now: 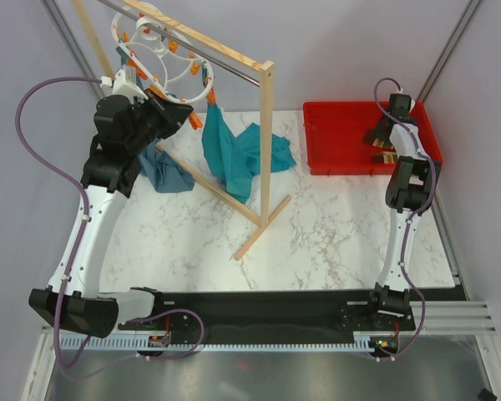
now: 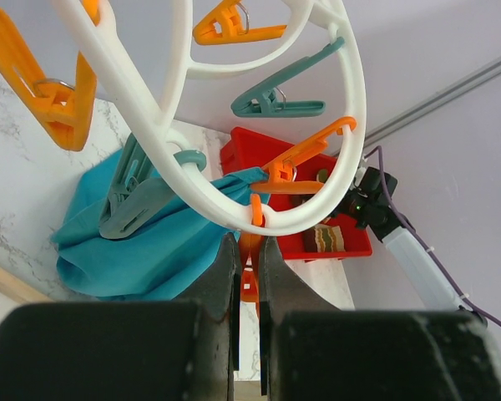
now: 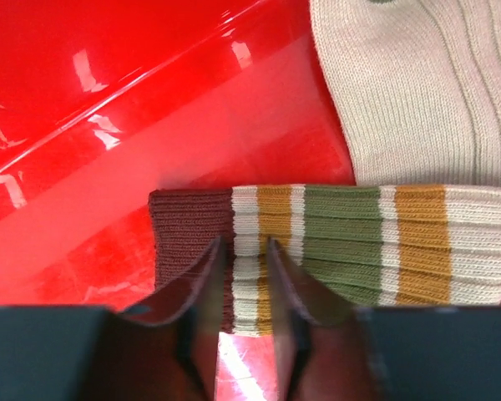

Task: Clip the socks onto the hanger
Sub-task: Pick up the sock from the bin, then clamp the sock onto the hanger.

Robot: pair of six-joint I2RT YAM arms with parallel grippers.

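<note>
The white hanger (image 1: 163, 50) with orange clips hangs from the wooden rail at the back left. My left gripper (image 1: 190, 113) is up at the hanger's lower rim (image 2: 355, 109), shut on an orange clip (image 2: 249, 280) that hangs from the ring. My right gripper (image 1: 382, 138) is down in the red bin (image 1: 334, 159), its jaws closing on the cuff end of a striped sock (image 3: 351, 242) lying on the bin floor. The second sock shows its cream part (image 3: 417, 92) just beyond. One sock also shows in the left wrist view (image 2: 327, 238).
A wooden rail-and-post rack (image 1: 263, 142) crosses the table's middle. Teal cloths hang from the hanger, one by the post (image 1: 234, 150) and one lower left (image 1: 163, 171). Teal clips (image 2: 275, 100) also hang on the rings. The cage walls stand close behind.
</note>
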